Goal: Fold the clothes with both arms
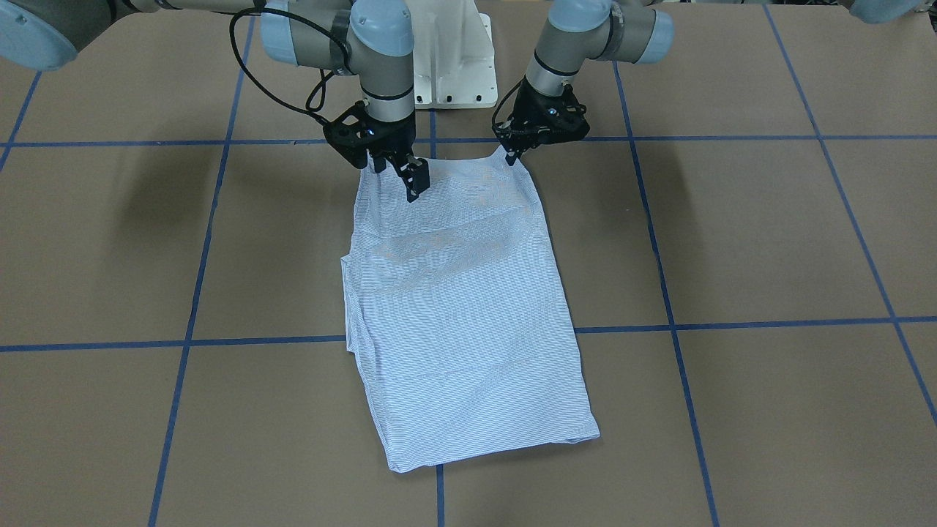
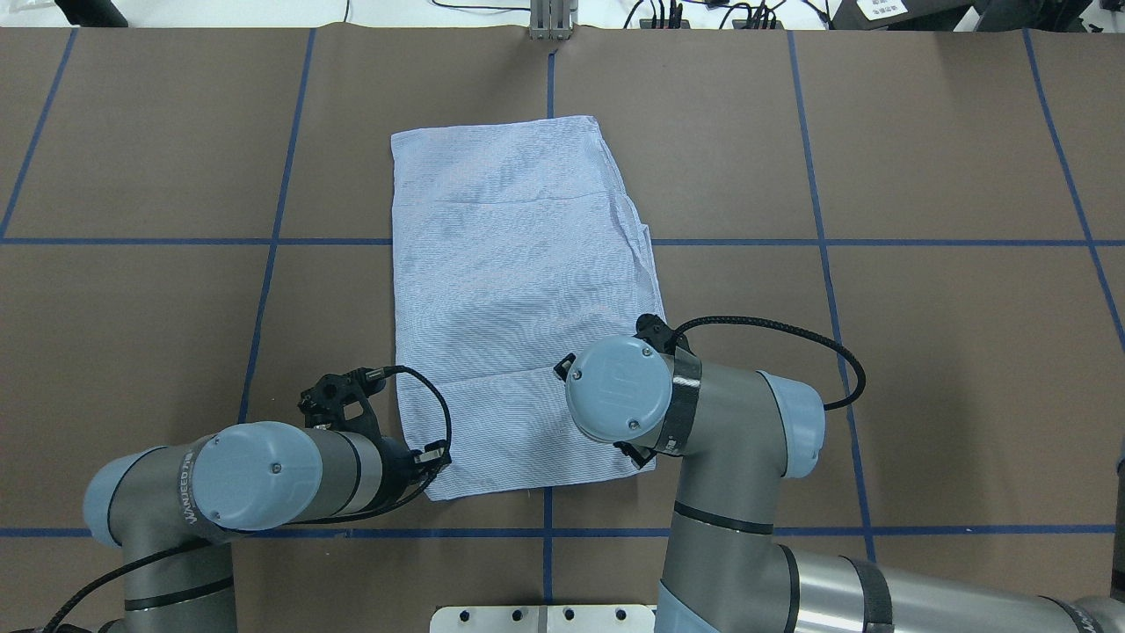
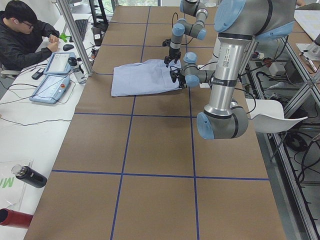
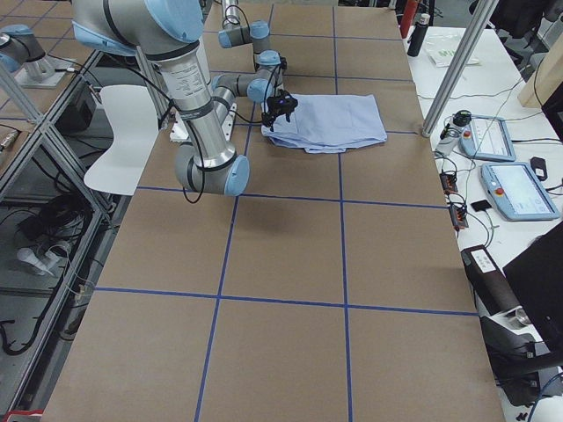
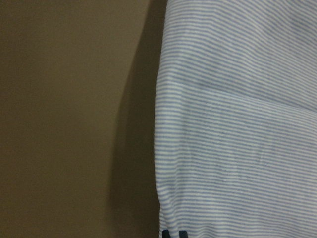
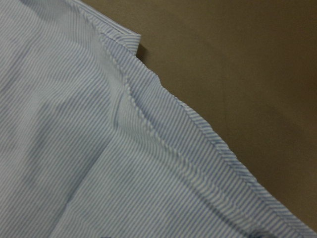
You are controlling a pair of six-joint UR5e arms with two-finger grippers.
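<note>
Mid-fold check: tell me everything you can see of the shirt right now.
The shirt is light blue, finely white-striped thin cloth, folded into a long rectangle with no sleeves or collar showing, lying flat on the brown table. Creases cross it. At the robot-side end, the left gripper pinches one corner up into a peak; the right gripper sits over the other corner, jaws apart.

Brown table (image 2: 949, 378) with a blue tape grid (image 2: 879, 242). Left-side view: white desk (image 3: 20, 135) at 9 o'clock, a guy (image 3: 22, 35) sitting at 10, white robot base panel at 3.
</note>
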